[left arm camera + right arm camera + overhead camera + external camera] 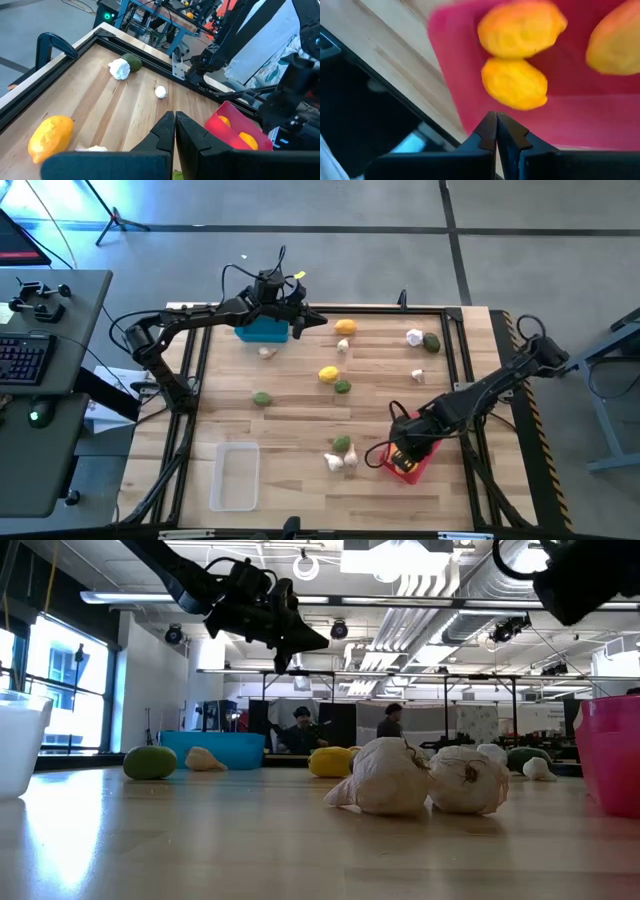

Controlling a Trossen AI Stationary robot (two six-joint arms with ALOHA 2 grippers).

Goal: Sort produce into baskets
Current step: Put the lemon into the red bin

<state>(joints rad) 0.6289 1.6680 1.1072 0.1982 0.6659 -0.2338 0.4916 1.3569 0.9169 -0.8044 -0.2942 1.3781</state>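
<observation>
My left gripper (303, 321) is shut and empty, in the air beside the blue bin (262, 331) at the table's far side; it also shows in the low view (292, 644) and in its wrist view (175, 121). My right gripper (496, 121) is shut and empty just above the red bin (410, 463), which holds three yellow fruits (515, 83). The clear bin (234, 476) stands at the near left. Yellow fruits (345, 327) (328, 374), green fruits (261, 397) (342, 387) (431, 343) and garlic bulbs (414, 336) (266, 352) lie loose on the table.
A green fruit (342, 444) and two garlic bulbs (340, 462) lie just left of the red bin; they show large in the low view (420, 778). A black rail (150, 50) frames the table. People show in the room beyond (300, 725).
</observation>
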